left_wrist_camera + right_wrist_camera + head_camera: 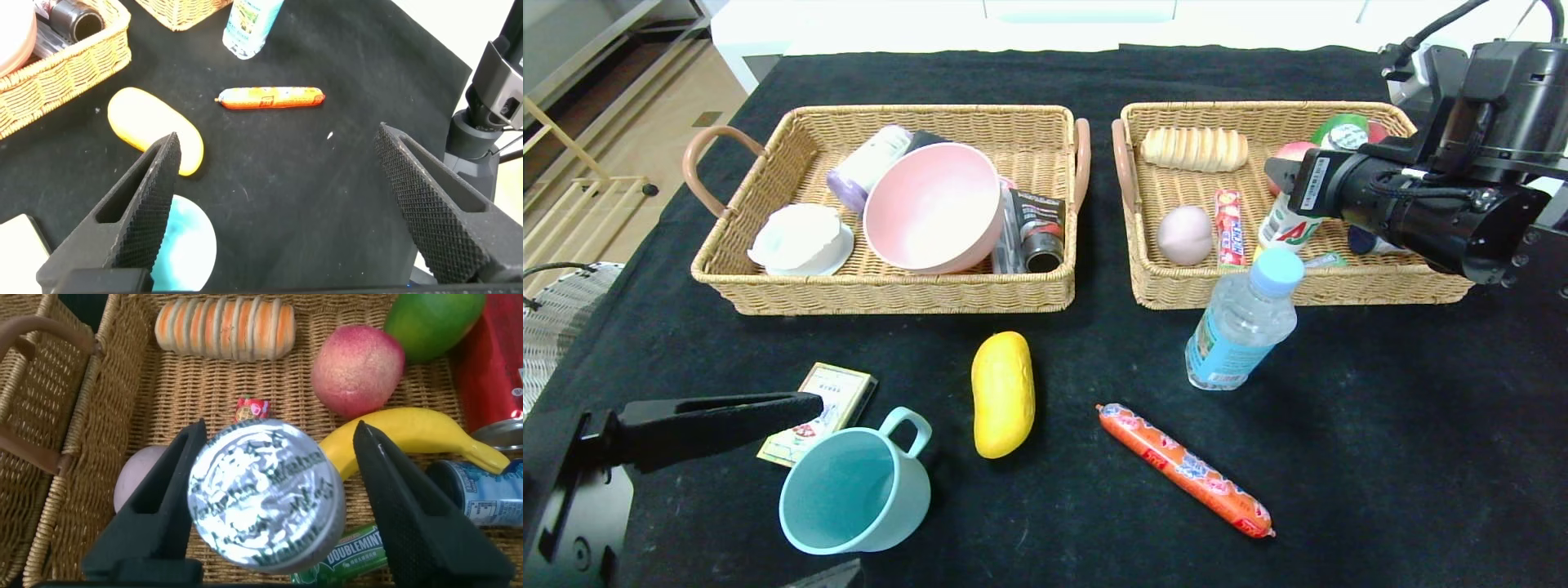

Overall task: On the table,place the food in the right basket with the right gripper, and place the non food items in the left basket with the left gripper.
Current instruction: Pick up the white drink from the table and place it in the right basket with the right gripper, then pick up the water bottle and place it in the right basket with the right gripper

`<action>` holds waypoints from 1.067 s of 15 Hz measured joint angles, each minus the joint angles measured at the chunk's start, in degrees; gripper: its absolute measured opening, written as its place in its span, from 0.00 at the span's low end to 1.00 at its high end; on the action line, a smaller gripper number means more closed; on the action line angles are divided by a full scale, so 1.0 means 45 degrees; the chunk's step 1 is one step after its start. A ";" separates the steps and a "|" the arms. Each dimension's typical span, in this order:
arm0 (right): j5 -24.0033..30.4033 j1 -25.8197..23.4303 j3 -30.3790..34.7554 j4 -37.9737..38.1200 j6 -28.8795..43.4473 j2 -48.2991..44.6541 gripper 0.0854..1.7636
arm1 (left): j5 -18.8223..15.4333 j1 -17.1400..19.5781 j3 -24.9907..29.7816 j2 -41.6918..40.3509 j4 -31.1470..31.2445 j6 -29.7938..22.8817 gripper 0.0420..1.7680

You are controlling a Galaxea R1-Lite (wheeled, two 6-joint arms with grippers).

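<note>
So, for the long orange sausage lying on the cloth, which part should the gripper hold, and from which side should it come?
Probably the middle of the sausage, from straight above. It lies flat and slanted on the table, apart from the water bottle and yellow fruit, so the fingers should close across its narrow width, turned square to its length.

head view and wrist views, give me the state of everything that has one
water bottle: upright, capped, on table
white bottle: in right basket, cap on
right gripper: open around white bottle's cap
left gripper: open, empty
mug: upright, empty
sausage: lying flat, wrapped
yellow fruit: lying flat
card box: flat, closed
pink bowl: tipped in left basket
</note>
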 joint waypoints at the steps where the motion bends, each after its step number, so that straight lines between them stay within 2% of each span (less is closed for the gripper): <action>1: 0.0000 0.0000 0.0060 0.0014 -0.0011 -0.0038 0.76 | 0.0000 0.0000 -0.0005 -0.0005 -0.0005 0.0005 0.97; 7: -0.0030 0.0049 0.1216 0.0116 -0.0035 -0.1029 0.87 | -0.0019 0.0000 -0.0005 -0.0019 0.0003 0.0016 0.97; 16: 0.0000 0.0577 0.4903 0.0184 -0.0054 -0.4630 0.94 | -0.0019 0.0000 0.0122 -0.0011 0.0000 0.0035 0.97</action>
